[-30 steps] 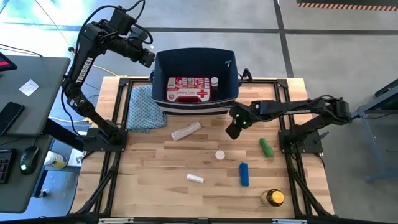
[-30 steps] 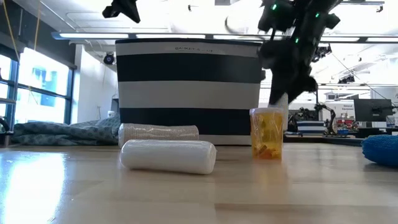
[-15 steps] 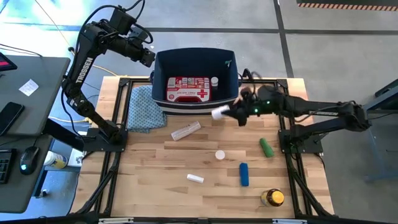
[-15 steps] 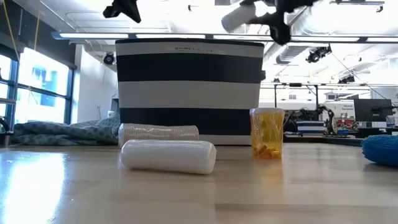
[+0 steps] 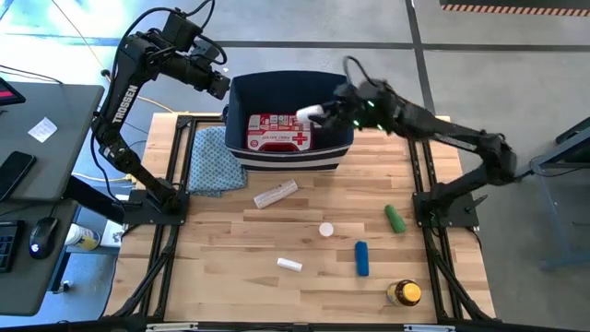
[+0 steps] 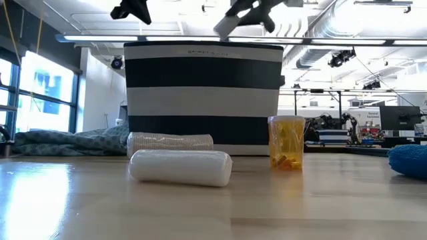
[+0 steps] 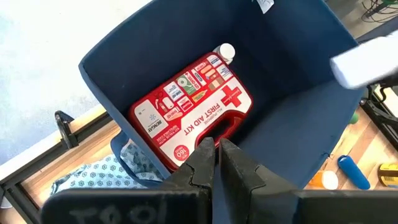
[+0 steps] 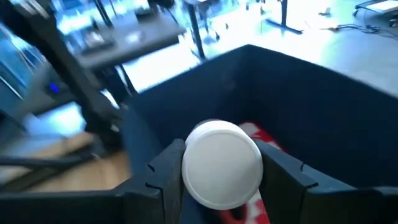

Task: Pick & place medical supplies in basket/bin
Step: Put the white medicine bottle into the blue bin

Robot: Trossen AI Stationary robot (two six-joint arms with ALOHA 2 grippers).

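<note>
My right gripper [image 5: 323, 112] is shut on a white bottle [image 5: 311, 112] above the open top of the navy basket [image 5: 277, 76]. In the low view the bottle [image 6: 225, 25] hangs just over the striped basket [image 6: 200, 93]. Inside the basket the red first-aid kit [image 5: 279, 132] lies flat on the bottom with a small white bottle [image 5: 318, 120] beside it. My left gripper [image 5: 217, 85] waits, part open, high over the basket's far left corner, and its wrist view looks down on the kit [image 7: 189, 106]. My right gripper pinches the white bottle's body [image 8: 222, 163] between its two fingers [image 8: 166, 171], one on each side, with the round end toward the wrist camera. It reaches in from the table's right. The bottle is lifted clear and tilted [image 6: 225, 25] above the basket's rim.
On the table lie a white roll [image 5: 276, 194], an orange pill bottle with a white cap, a white tube [image 5: 289, 265], a blue cylinder [image 5: 361, 258], a green cylinder [image 5: 395, 218] and an amber bottle [image 5: 403, 293]. A patterned cloth [image 5: 214, 159] lies left of the basket.
My right gripper has risen from just above the table near the basket's front right corner and swung toward the far edge and left, carrying the white bottle. It now holds the bottle over the basket's opening. The left arm has kept still.
</note>
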